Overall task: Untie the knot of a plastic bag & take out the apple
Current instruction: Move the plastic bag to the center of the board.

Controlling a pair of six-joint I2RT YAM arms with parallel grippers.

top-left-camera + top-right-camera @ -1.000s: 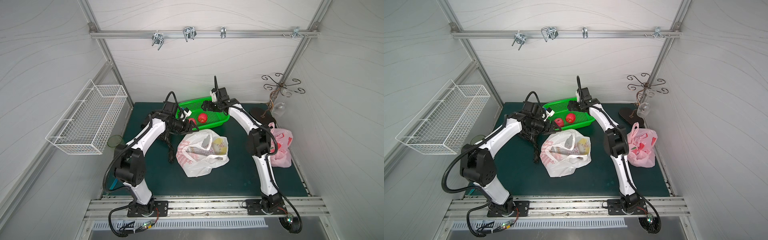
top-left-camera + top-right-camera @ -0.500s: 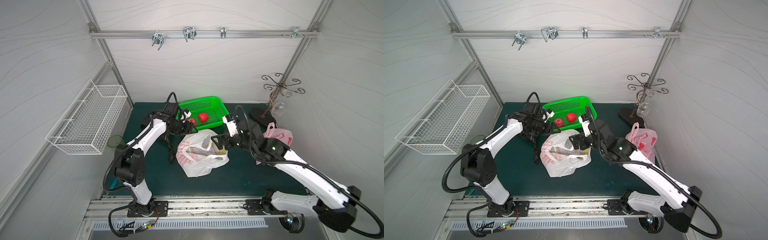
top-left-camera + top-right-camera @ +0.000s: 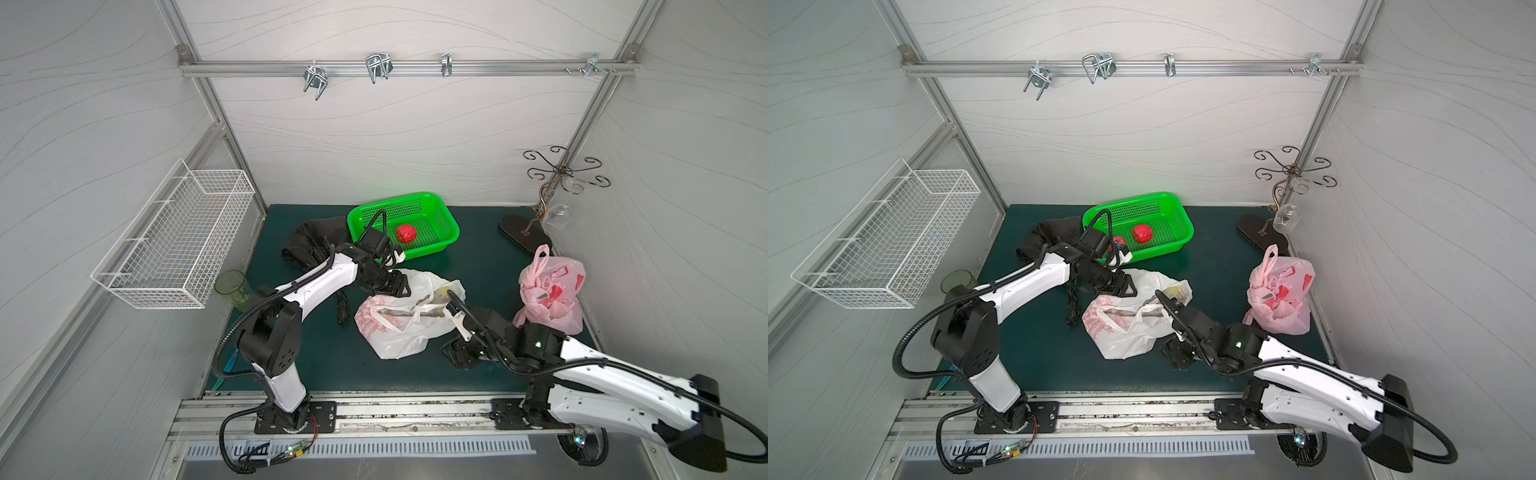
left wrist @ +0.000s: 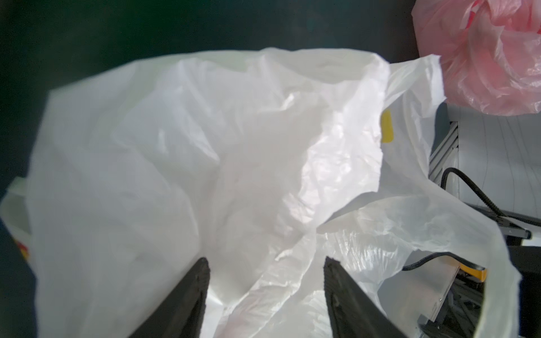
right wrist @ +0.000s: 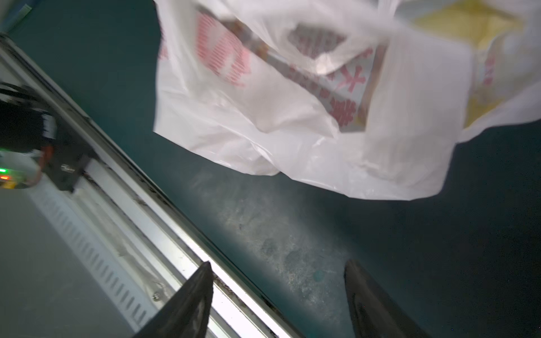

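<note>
Apple [image 3: 406,234], round and red, lies in green mesh basket [image 3: 415,196] upper-centre; white plastic bag [image 3: 399,338] unknotted; left gripper [image 4: 266,260], right gripper [image 5: 278,264] both spread.

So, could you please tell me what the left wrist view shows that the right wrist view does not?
Only the left wrist view: the pink bag beyond the white bag, whose film lies between the left fingers. Only the right wrist view: the white bag's red print, the aluminium rail, and bare mat between the right fingers. Both: the white bag, the dark green mat, two black fingers standing apart.
</note>
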